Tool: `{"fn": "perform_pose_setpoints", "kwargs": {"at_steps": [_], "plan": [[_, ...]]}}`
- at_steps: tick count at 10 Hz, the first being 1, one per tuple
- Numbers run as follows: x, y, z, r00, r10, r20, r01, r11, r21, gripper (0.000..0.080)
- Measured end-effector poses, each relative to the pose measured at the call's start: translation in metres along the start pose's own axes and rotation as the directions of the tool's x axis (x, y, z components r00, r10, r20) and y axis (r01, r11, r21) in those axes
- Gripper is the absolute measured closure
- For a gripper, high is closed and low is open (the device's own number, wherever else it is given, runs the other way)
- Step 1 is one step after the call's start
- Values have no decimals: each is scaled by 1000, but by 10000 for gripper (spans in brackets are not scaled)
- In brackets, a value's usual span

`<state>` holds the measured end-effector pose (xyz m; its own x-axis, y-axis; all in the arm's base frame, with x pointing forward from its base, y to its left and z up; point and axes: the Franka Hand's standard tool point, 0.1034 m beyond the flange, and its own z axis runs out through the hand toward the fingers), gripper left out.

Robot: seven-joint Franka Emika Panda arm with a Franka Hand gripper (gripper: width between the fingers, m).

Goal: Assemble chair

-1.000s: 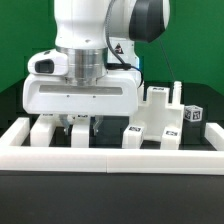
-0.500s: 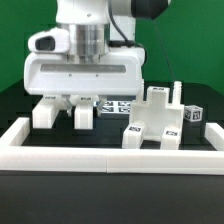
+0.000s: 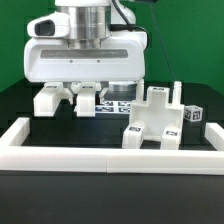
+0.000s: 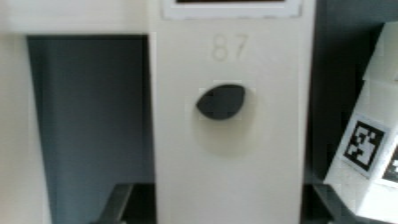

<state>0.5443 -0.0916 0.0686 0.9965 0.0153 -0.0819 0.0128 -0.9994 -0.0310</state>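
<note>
My gripper (image 3: 73,92) is shut on a white chair part (image 3: 87,103) and holds it above the black table, at the exterior view's left. Two blocky ends of that part hang below the hand. In the wrist view the part is a flat white bar (image 4: 222,150) with a dark round hole (image 4: 221,101) and a faint embossed number. It fills the gap between my dark fingers (image 4: 135,205); my gripper (image 4: 222,208) clamps its sides. A chunky white chair section (image 3: 155,124) with upright posts stands at the exterior view's right, apart from the held part.
A low white border rail (image 3: 110,156) runs along the front and up both sides. The marker board (image 3: 119,105) lies flat to the left of the chair section. A small tagged white block (image 3: 194,115) sits at the far right. A tagged white piece (image 4: 365,150) lies beside the held bar.
The arm has risen steadily, and the held white part has come up off the table with it. The chair section at the right has not moved.
</note>
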Motion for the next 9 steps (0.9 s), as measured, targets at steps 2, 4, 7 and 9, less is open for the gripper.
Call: {"fn": "perform_pose_setpoints", "kwargs": {"at_steps": [2, 4, 7, 9], "plan": [[-1, 0, -3, 1000, 10, -3, -10, 1000, 1, 511], [2, -19, -24, 998, 61, -6, -61, 998, 15, 511], [7, -47, -45, 992, 122, -10, -122, 992, 27, 511], [6, -46, -42, 994, 111, -7, -110, 994, 26, 511]]}}
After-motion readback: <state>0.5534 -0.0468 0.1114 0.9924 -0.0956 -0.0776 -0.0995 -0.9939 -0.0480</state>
